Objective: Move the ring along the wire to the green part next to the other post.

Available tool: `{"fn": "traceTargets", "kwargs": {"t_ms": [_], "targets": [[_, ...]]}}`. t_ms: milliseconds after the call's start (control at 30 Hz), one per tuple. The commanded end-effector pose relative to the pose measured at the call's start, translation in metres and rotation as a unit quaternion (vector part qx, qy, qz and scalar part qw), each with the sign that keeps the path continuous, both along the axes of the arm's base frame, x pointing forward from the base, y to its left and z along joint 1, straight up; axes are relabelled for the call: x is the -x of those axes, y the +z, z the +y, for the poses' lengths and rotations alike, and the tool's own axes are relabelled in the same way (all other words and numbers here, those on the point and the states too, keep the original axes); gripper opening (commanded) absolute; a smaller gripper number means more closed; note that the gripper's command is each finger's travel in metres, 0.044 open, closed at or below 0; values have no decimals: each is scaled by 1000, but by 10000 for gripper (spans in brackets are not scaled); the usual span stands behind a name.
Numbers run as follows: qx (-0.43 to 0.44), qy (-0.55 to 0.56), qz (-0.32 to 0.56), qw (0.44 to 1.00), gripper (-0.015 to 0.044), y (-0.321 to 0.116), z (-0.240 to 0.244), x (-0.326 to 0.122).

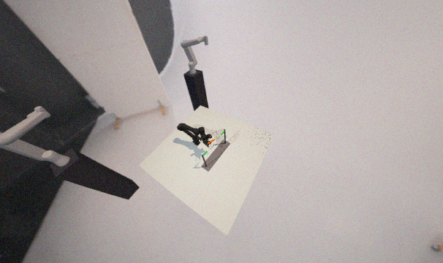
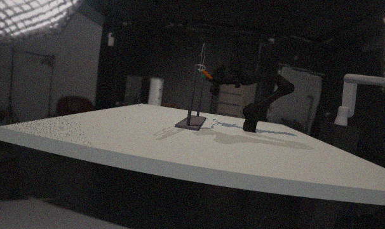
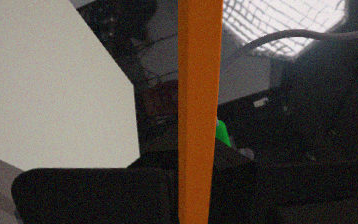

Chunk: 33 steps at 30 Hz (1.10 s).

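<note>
My gripper (image 1: 207, 143) (image 2: 212, 78) (image 3: 183, 132) is shut on the orange handle (image 1: 211, 141) (image 2: 207, 74) (image 3: 198, 90), which slants up to the ring in the exterior view. The pale ring (image 2: 200, 65) shows there near the top of the posts, overlapping the foot of the thin grey wire (image 2: 203, 45) (image 3: 300, 34). Whether the ring touches the wire cannot be told. One green part (image 1: 223, 133) is at the upper post (image 1: 224, 136), another green part (image 1: 205, 153) at the lower post (image 1: 204, 161). In the top view the handle lies between them. The wrist view shows a green part (image 3: 223, 135) beside the handle.
The posts stand on a dark base (image 1: 217, 155) (image 2: 195, 122) on the pale table (image 1: 221, 197) (image 2: 132, 140). My arm reaches in from the side opposite the speckled table corner. Two grey arms (image 1: 20, 140) (image 1: 190, 55) on dark pedestals stand off the table.
</note>
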<state>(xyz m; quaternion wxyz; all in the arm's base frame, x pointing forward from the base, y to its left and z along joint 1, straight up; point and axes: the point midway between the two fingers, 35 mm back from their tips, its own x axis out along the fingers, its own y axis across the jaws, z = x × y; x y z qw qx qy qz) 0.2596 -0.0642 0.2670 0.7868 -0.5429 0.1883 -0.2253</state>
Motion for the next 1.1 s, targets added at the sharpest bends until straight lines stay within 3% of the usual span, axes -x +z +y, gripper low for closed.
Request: {"fn": "traceTargets", "kwargs": {"t_ms": [0,1067], "targets": [[-40,-2,2,999,-150,-15,5,0],[-340,36,-47,939,-150,-86,67,-16]]}}
